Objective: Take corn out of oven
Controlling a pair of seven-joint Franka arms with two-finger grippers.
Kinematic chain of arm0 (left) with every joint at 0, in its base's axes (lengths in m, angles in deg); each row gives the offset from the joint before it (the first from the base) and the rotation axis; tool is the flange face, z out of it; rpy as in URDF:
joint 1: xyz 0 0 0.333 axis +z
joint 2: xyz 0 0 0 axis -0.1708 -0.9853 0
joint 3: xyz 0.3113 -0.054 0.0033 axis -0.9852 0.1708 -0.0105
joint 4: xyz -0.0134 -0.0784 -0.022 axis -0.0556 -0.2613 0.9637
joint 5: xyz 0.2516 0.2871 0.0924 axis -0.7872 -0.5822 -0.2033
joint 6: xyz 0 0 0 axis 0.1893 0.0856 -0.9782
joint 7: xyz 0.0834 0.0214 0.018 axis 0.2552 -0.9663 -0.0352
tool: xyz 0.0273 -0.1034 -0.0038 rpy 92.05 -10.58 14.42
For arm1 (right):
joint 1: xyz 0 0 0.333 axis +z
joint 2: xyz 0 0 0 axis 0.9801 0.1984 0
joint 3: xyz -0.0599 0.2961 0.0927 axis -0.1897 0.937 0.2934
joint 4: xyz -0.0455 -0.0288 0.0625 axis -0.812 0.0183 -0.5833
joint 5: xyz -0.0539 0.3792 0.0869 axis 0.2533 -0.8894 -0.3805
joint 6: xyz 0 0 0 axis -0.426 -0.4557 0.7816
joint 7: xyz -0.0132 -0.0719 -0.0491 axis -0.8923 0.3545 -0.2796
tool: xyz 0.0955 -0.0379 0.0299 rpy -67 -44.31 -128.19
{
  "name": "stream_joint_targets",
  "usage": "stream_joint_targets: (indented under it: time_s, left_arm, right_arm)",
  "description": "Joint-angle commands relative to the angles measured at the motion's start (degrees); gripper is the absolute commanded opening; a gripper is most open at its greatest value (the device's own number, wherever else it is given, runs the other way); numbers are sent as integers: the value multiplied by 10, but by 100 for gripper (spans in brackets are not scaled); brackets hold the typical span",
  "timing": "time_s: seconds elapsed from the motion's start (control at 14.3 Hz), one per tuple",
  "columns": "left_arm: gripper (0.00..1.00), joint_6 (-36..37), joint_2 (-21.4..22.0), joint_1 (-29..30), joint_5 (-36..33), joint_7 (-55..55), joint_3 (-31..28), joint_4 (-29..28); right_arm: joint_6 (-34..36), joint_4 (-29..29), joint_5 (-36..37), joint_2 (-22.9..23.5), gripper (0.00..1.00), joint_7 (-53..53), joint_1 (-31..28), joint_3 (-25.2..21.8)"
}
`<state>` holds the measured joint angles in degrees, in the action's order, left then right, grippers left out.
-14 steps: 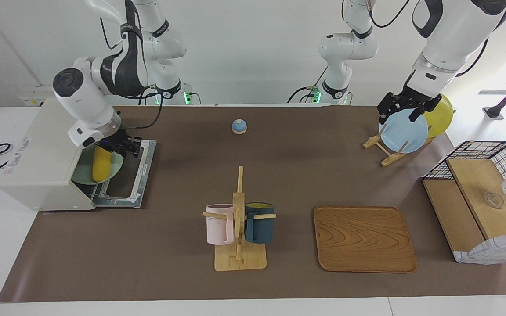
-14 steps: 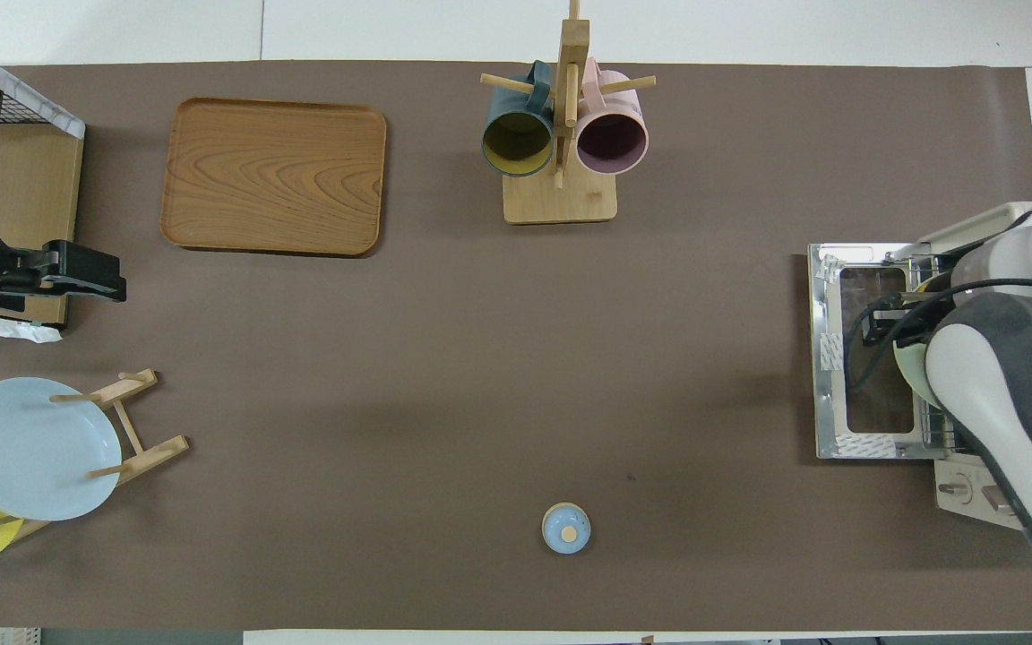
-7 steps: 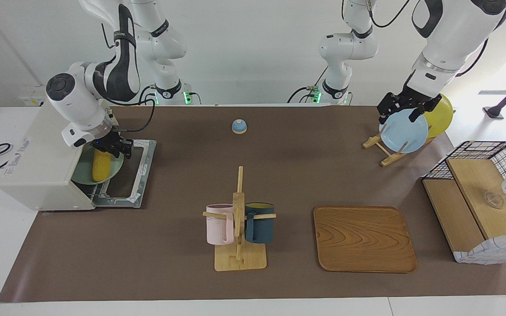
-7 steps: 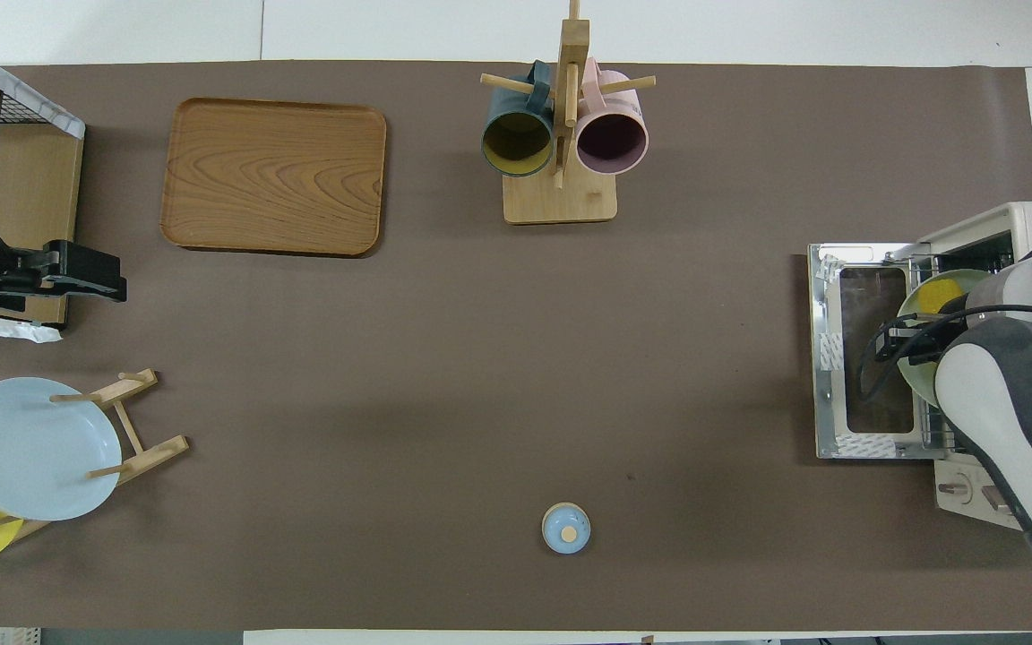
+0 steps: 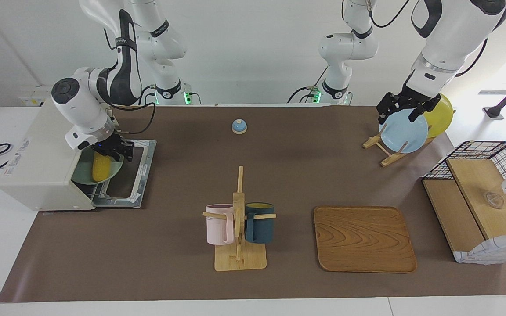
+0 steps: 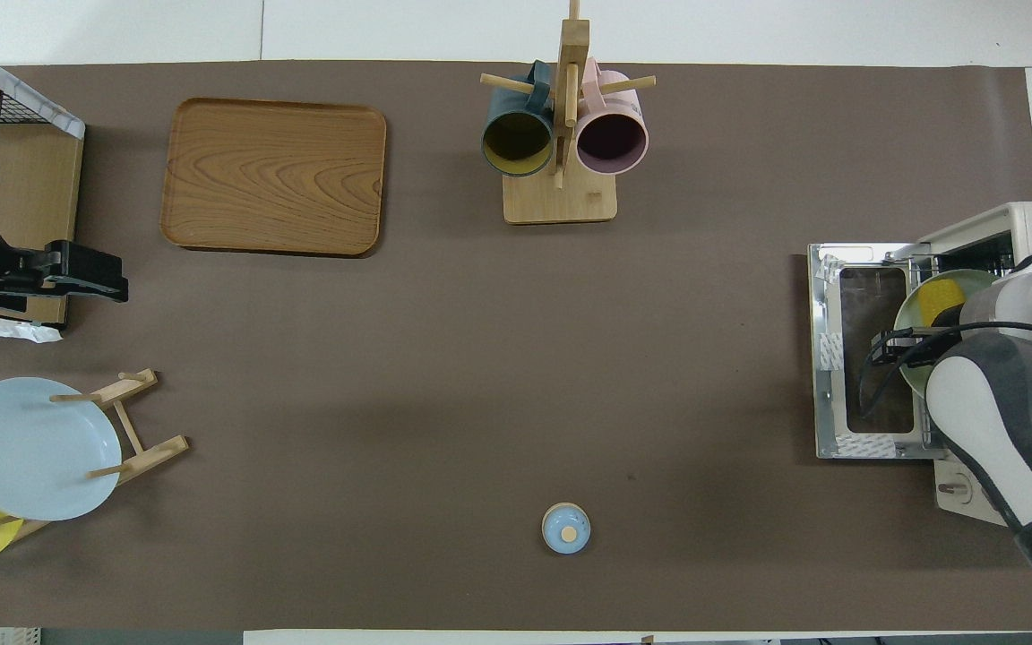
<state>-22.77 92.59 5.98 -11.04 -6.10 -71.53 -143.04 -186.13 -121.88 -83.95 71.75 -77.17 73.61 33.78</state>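
1. Plainly, the table [image 5: 178, 272] under its brown mat carries everything, with the oven [image 5: 37, 162] at the right arm's end, its door [image 5: 128, 175] folded down flat onto the mat.
2. Next in bulk, the right arm bends down from its base over the oven's top corner, wrist tilted toward the oven's mouth.
3. The left arm reaches out at its own end of the table; the left gripper [image 5: 404, 109] hangs high above the table near the wooden crate, and whether it is open or closed cannot be told.
4. The tray [image 5: 364, 239] lies well apart from the oven, nearer the left arm's end, beside the mug stand [image 5: 240, 259].
5. A green plate [image 5: 84, 173] sits on the wire shelf at the oven's mouth, partly out over the door.
6. The right gripper [image 5: 111, 151] is at the end of the corn [image 5: 101, 169] nearer the robots, its fingers on either side of the cob's tip; a firm grip cannot be confirmed.
7. The corn lies on the green plate, at the oven's opening, its other end pointing away from the robots.
8. In the overhead view only the corn's [image 6: 940, 296] free end shows past the arm.
9. A small blue bell [image 5: 239, 126] stands alone mid-table, near the robots.
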Motion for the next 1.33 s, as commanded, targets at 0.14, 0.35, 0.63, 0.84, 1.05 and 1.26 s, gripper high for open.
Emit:
stream_joint_targets:
  time_s: [0.14,0.35,0.63,0.84,1.05,1.26]
  left_arm:
    - [100,-4,18,3,9,-1,2,-20]
    - [100,-3,18,1,9,-1,2,-21]
    - [100,-4,18,-1,9,-2,2,-21]
    - [100,-3,18,-1,9,-2,3,-21]
    - [100,-3,19,-2,9,-2,2,-21]
    - [100,-3,18,-1,9,-2,1,-21]
  right_arm:
    - [-13,-18,8,-10,0,21,-3,3]
    - [3,13,57,0,0,31,27,7]
    - [113,151,63,44,0,-40,132,8]
    - [159,248,73,94,0,-169,242,8]
    - [184,372,66,209,0,-333,348,8]
    - [175,451,66,314,0,-482,428,9]
